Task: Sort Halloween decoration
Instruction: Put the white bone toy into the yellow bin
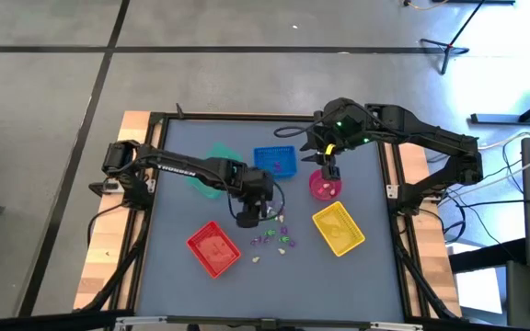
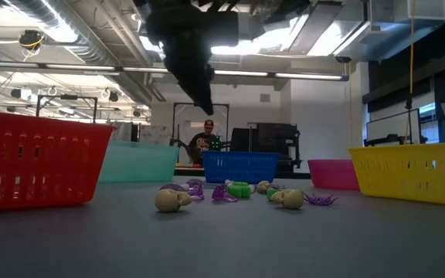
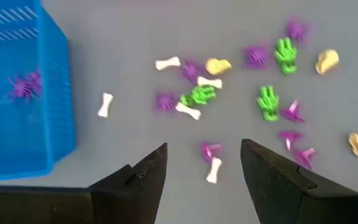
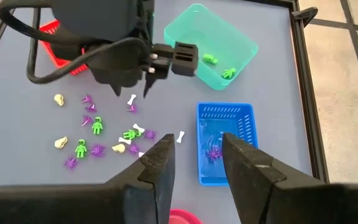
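Note:
The Halloween decoration [image 3: 229,93] is a scatter of tiny purple spiders and hats, green figures, white bones and pale skulls lying on the grey table [image 1: 274,237], [image 2: 238,191]. My left gripper [image 3: 204,155] hovers open over the pile's left edge [image 1: 265,214], with a purple hat and a white bone [image 3: 213,168] below the gap. One purple spider [image 3: 23,84] lies in the blue tray; two green figures [image 4: 219,66] lie in the green tray. My right gripper [image 4: 194,149] is open, raised over the pink bowl [image 1: 325,187].
The blue tray [image 1: 276,161] and the green tray [image 1: 210,170] stand at the far side. The red tray [image 1: 213,248] is near left of the pile and the yellow tray [image 1: 339,228] near right. A person [image 2: 205,139] sits in the room behind.

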